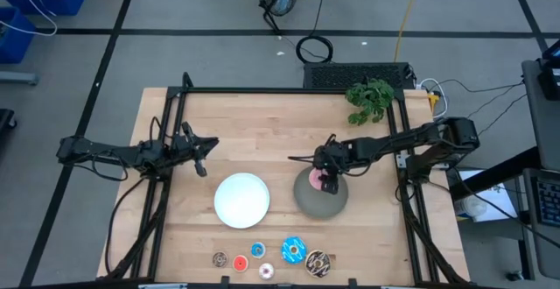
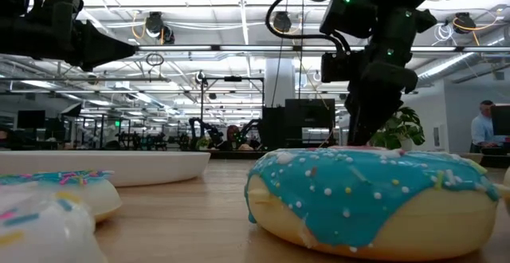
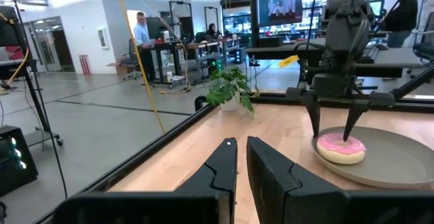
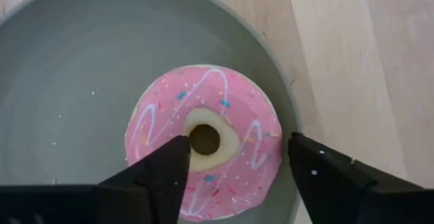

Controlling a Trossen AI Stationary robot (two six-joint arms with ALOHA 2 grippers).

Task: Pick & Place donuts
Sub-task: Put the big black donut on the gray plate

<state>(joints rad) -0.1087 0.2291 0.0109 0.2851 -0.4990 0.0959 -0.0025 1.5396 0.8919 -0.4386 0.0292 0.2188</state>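
My right gripper (image 1: 328, 181) hangs directly over the grey plate (image 1: 320, 203), its fingers spread around the pink donut (image 1: 317, 182) that lies on the plate's far half. Just beside that plate, toward my left arm, sits the white plate (image 1: 242, 200). Nearer the table's front edge than my gripper, a row of small rings lies on the wooden table (image 1: 262, 123): a brown donut (image 1: 220, 259), a red-orange donut (image 1: 241, 261), a small blue donut (image 1: 257, 250), a whitish donut (image 1: 266, 271), a blue-sprinkled donut (image 1: 292, 251) and a dark brown-sprinkled donut (image 1: 318, 262). My left gripper (image 1: 202, 168) waits well apart from all of them, beyond the white plate. A green plant (image 1: 370, 99) stands behind my right arm.
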